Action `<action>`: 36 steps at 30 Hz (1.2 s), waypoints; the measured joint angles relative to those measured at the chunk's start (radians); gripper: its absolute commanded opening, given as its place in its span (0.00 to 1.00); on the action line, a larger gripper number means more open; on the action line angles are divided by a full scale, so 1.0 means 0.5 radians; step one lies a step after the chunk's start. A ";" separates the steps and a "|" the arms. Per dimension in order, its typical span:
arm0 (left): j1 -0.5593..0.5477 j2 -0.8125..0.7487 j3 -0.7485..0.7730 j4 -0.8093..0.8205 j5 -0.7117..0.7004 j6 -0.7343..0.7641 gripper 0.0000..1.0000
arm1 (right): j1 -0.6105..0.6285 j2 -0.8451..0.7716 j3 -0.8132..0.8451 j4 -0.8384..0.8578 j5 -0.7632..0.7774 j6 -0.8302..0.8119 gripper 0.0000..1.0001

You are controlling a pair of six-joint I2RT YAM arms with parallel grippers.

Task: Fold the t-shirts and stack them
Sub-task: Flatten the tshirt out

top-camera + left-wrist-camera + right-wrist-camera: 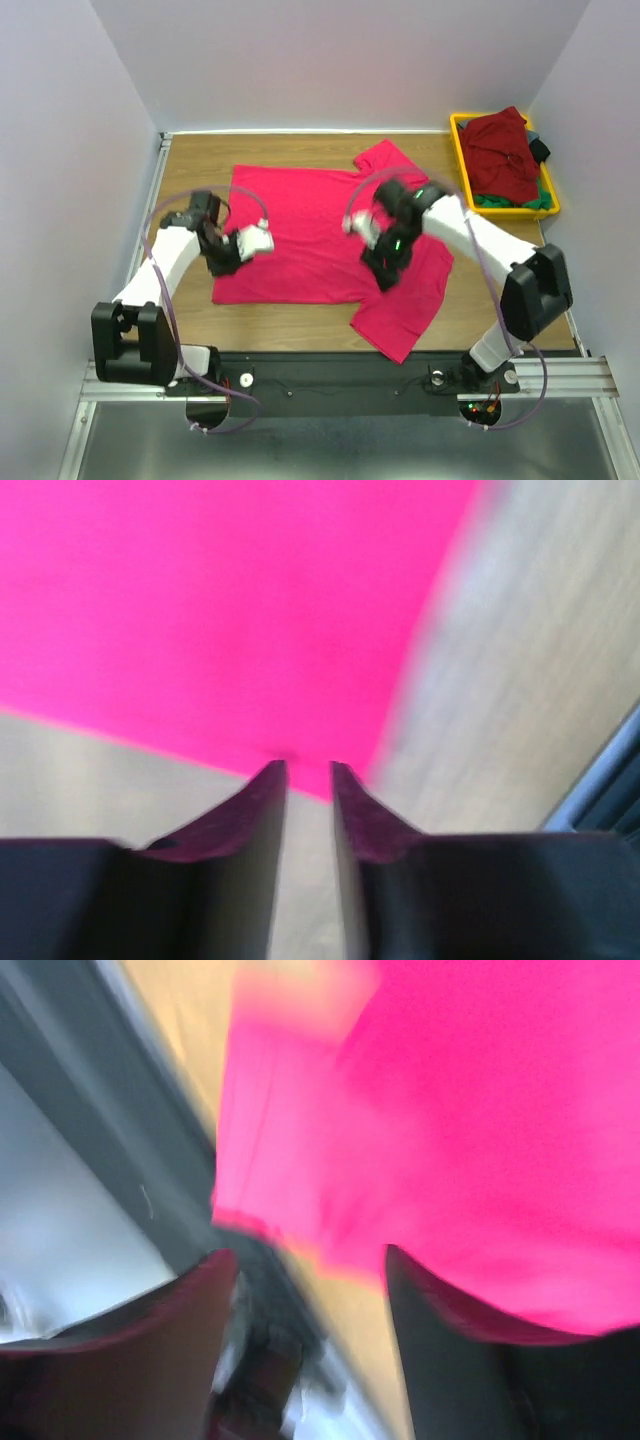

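Hovering at the near-left corner of the bright crimson cloth t-shirt (300, 225), spread flat on the wooden table (190, 180), the left gripper (308, 770) shows a narrow, empty gap. The right gripper (308, 1260) gapes wide above the shirt's right side, holding nothing. Beyond the shirt's far-right sleeve, a yellow plastic bin (458, 140) holds a crumpled maroon t-shirt (500, 150).

The left arm (160, 265) bends inward at the elbow, and the left claw (308, 770) points downward with its jaws a narrow slit apart. The right arm (485, 240) reaches inward too; the right claw (310, 1260) is blurred, jaws spread wide.
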 measured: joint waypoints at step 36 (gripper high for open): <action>0.395 1.492 1.654 1.190 0.599 -1.723 0.62 | -1.186 2.004 2.235 1.511 0.415 0.875 0.75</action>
